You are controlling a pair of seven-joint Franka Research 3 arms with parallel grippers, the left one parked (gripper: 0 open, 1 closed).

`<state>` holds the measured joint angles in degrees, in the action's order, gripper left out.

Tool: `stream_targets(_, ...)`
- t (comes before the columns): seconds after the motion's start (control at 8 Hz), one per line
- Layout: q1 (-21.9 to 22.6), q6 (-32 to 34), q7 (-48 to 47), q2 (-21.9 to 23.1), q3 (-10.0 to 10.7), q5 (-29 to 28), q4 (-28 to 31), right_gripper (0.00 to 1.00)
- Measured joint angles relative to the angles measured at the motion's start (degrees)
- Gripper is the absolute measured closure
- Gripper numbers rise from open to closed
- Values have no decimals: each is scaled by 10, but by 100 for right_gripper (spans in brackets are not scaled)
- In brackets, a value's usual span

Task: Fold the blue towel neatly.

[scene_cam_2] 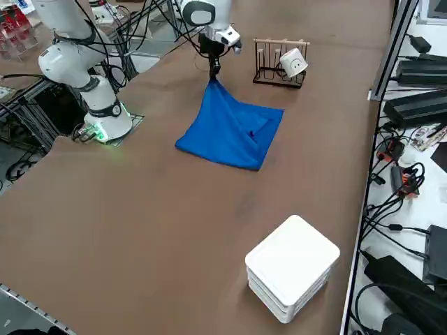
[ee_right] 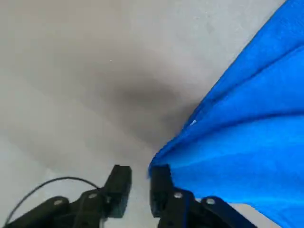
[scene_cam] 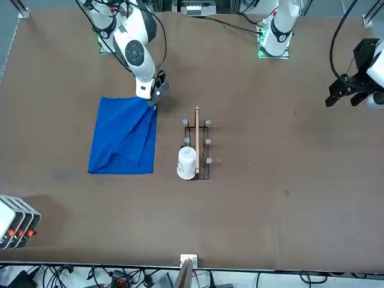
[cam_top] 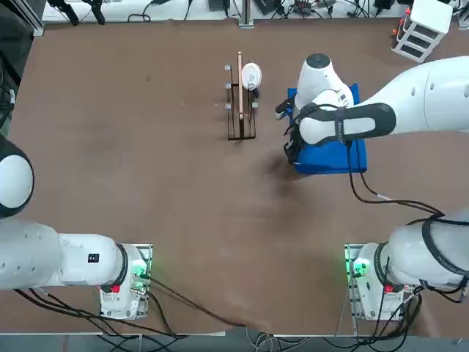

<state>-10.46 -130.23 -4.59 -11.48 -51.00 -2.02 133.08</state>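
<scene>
The blue towel (cam_top: 330,158) (scene_cam: 123,141) (scene_cam_2: 234,129) lies folded over on the table with loose creases, and its corner nearest the wooden rack is peaked upward. My right gripper (scene_cam: 155,99) (scene_cam_2: 213,70) (ee_right: 141,178) hovers right at that raised corner. In the wrist view a narrow gap of bare table shows between the two fingers, so the gripper stands slightly open. The towel's edge (ee_right: 247,142) rests against the outer side of one fingertip (ee_right: 161,183), not between the fingers. In the top view the wrist covers much of the towel.
A wooden rack (cam_top: 240,110) (scene_cam: 197,144) (scene_cam_2: 279,63) with a white cup (cam_top: 250,75) (scene_cam: 187,162) on it stands just beside the towel. A white box (scene_cam_2: 292,266) (scene_cam: 15,219) sits at the table's far right corner.
</scene>
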Motion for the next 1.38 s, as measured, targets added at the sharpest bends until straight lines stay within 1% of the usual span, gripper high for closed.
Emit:
stream_targets(0.12,0,-1,0,-2,1,0,0,48)
stream_targets(0.38,0,-2,0,-2,1,0,-2,12)
stream_targets(0.5,-2,-2,0,-2,3,0,-8,0)
stream_targets(0.62,-5,-3,-2,-2,8,0,-18,0)
stream_targets(0.75,-13,-4,-3,-2,21,0,-30,0)
stream_targets(0.88,-22,-5,-3,-4,42,0,-49,0)
stream_targets(1.0,-28,-7,-2,-17,71,2,-79,1)
stream_targets(1.12,-31,-7,-8,-44,99,9,-117,2)
stream_targets(1.25,-32,-7,-39,-80,121,32,-156,4)
stream_targets(1.38,-33,-7,-101,-118,133,74,-187,6)
